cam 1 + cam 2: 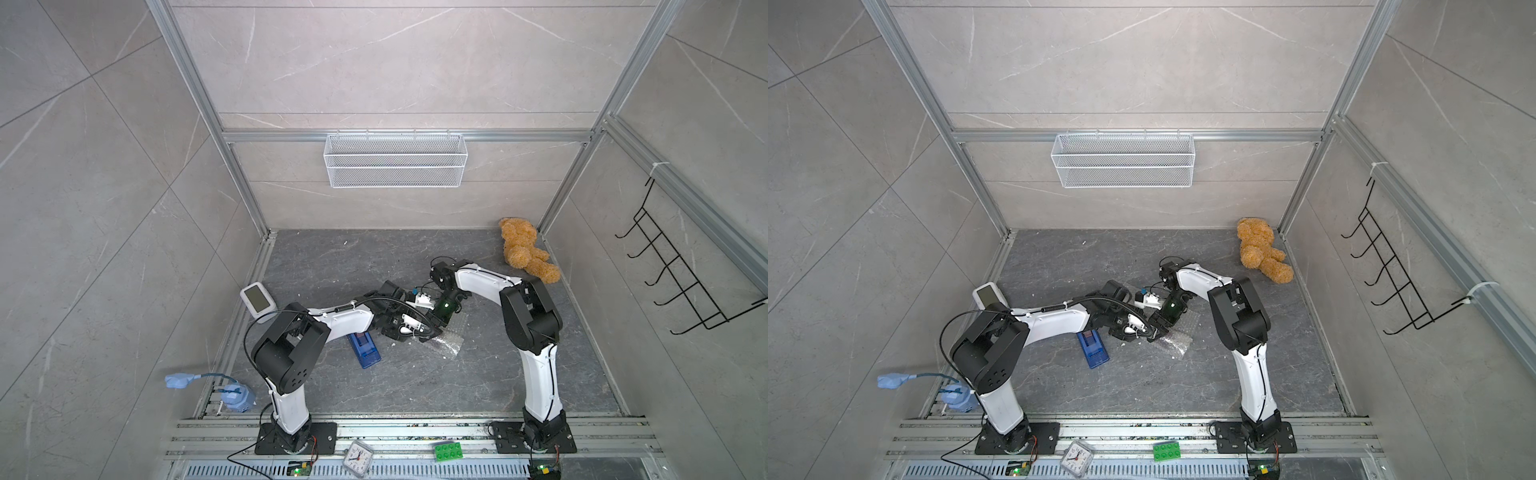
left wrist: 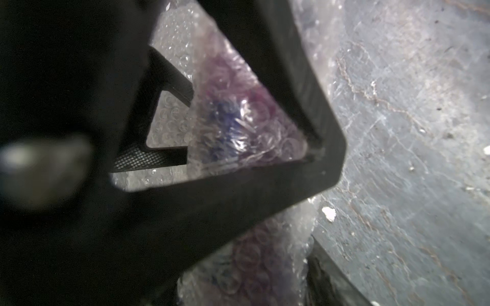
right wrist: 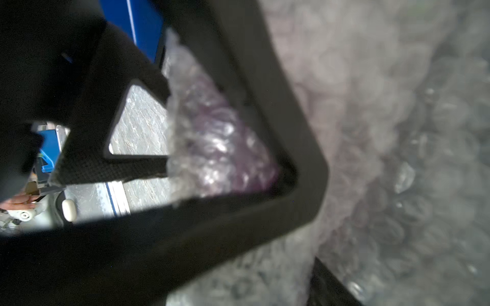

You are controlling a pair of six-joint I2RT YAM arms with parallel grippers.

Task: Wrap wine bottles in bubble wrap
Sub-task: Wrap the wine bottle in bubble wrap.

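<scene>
Crinkled clear bubble wrap (image 2: pixel 173 37) round purple bottle (image 2: pixel 228 103), left jaws clasping it, right jaws' grip unclear.

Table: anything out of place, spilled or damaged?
White crumbs are scattered over the dark table, some beside the bubble wrap. A teddy bear lies toppled in the far right corner. No damage visible.

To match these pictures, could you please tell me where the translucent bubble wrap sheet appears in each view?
Top view: translucent bubble wrap sheet, just below centre, right of blue plastic tape dispenser.
Top view: same spot, right of the dispenser.
Left wrist: picture's centre, purple showing through.
Right wrist: picture's centre, blurred.
Landmark: the dispenser, also in right wrist; absent from left wrist.
</scene>
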